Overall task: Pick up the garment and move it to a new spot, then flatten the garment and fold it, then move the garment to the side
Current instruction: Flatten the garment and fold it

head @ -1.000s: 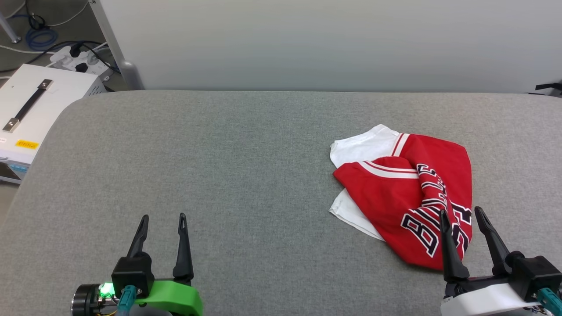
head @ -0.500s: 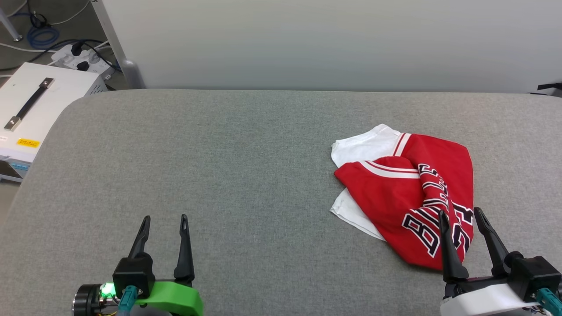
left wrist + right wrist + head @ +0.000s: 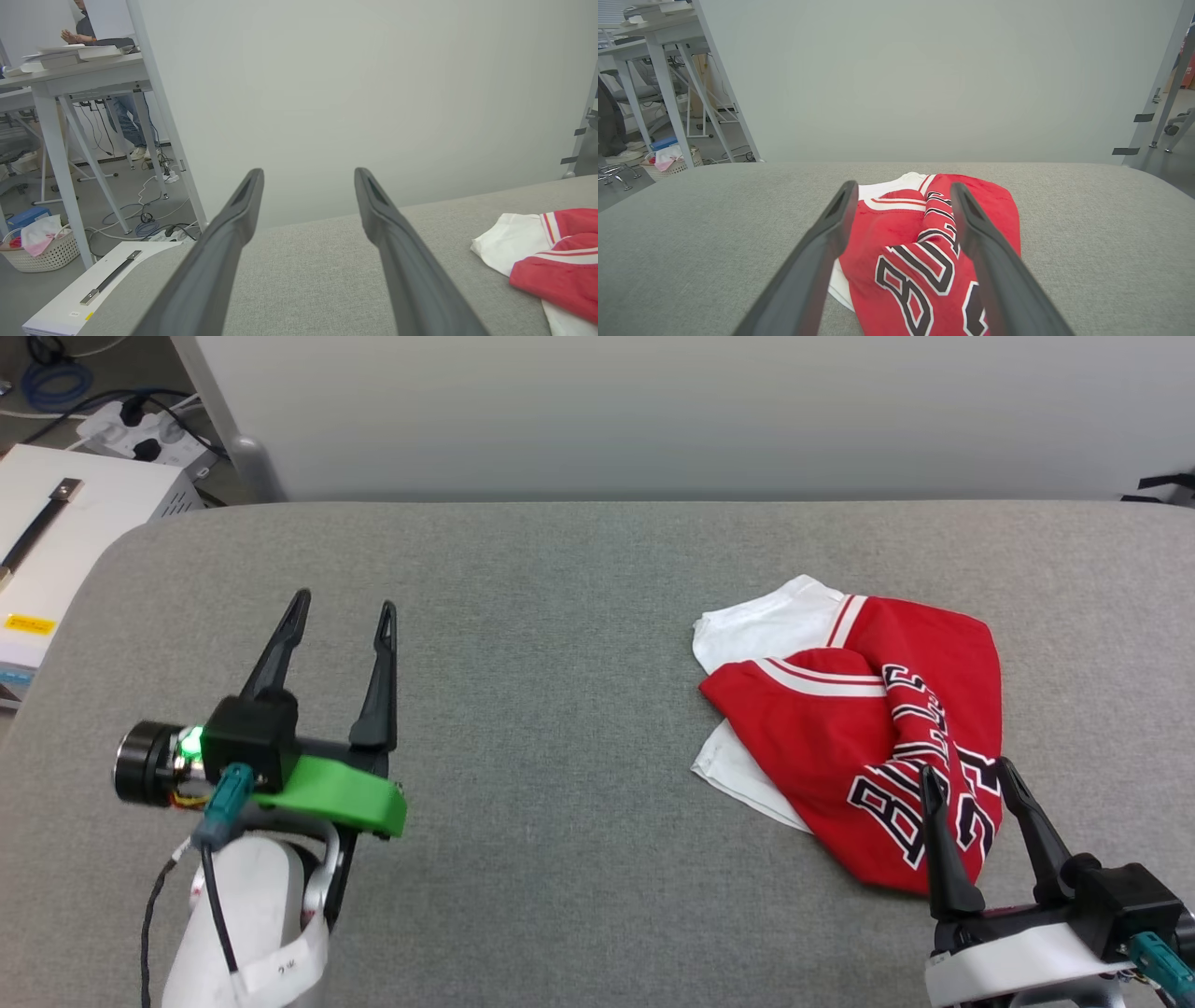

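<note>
The garment (image 3: 859, 737) lies crumpled on the right half of the grey padded counter (image 3: 560, 616), nearer its far edge than its near one. Its red body is bunched and folded over itself, with the black, white-outlined lettering twisted along the right side. A white sleeve part pokes out at the far left, and another white edge shows beneath the red on the near left. Striped trim crosses the fold.

The right jaws stand wide apart and hold nothing. Their fingers (image 3: 943, 859) point away over the garment's near end, and the right wrist view shows the lettering (image 3: 915, 275) between them. They do not touch the cloth.

The left jaws also gape wide and empty. They are above the left part of the counter, well apart from the garment, fingers (image 3: 378, 681) pointing far. Off the counter's left edge sits a white box (image 3: 47, 541) with a dark handle.
</note>
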`<state>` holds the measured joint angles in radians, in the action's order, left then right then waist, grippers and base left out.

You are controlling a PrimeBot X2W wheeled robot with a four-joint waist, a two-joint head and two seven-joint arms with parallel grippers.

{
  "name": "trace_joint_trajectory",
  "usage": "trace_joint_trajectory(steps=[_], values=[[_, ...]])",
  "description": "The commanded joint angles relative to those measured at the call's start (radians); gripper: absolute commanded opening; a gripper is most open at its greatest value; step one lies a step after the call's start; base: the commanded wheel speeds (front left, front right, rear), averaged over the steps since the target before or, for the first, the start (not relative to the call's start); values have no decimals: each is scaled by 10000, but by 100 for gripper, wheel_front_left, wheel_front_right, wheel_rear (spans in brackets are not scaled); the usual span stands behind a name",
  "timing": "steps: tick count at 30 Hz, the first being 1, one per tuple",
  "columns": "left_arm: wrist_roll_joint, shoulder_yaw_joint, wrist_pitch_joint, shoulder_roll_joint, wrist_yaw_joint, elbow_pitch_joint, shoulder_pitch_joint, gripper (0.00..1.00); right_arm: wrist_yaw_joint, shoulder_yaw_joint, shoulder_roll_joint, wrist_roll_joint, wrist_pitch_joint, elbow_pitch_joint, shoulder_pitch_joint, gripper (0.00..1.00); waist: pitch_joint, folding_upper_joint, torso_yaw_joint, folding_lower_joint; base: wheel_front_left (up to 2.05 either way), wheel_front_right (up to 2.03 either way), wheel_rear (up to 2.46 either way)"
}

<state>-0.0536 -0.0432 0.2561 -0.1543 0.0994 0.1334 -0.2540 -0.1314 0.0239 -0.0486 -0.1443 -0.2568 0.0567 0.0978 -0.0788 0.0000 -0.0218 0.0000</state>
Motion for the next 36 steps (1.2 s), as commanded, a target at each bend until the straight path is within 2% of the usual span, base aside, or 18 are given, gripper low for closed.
trace_joint_trajectory(steps=[1, 4, 6, 14, 20, 27, 28, 31, 36], values=[[-118, -137, 57, -142, 112, 238, -459, 100, 7, 40, -16, 75, -49, 43, -196, 100, -174, 0, 195, 0, 0, 0, 0], [-291, -608, 56, -497, 247, 737, -1439, 100, 7, 107, -16, 61, -49, 73, -358, 100, -364, 0, 410, 0, 0, 0, 0], [-860, -1727, -286, -903, 303, 1284, -2726, 100, 7, 159, -16, 56, -49, 103, -505, 100, -600, 0, 673, 0, 0, 0, 0], [-3091, -5406, -2054, -1974, 310, 1429, -5023, 100, 7, 190, -16, -16, -49, 148, -833, 100, -1122, 0, 1122, 0, 0, 0, 0], [-4968, -8141, -4261, -2465, 311, 1479, -6642, 100, 7, 229, -16, -144, -49, 167, -1131, 100, -1541, 0, 1450, 0, 0, 0, 0], [-6896, -10693, -6706, -2683, 311, 1451, -8129, 100, 7, 257, -16, -309, -49, 218, -1382, 100, -2011, 0, 1781, 0, 0, 0, 0], [-7535, -11744, -7499, -2728, 312, 1357, -8648, 100, 7, 253, -16, -382, -49, 230, -1499, 100, -2221, 0, 1922, 0, 0, 0, 0], [-7904, -12217, -8177, -2720, 312, 1230, -8927, 100, 7, 252, -16, -464, -49, 238, -1653, 100, -2457, 0, 2051, 0, 0, 0, 0], [-7844, -12362, -9203, -2611, 312, 1070, -8756, 100, 7, 329, -16, -629, -49, 279, -1984, 100, -2924, 0, 2282, 0, 0, 0, 0]])
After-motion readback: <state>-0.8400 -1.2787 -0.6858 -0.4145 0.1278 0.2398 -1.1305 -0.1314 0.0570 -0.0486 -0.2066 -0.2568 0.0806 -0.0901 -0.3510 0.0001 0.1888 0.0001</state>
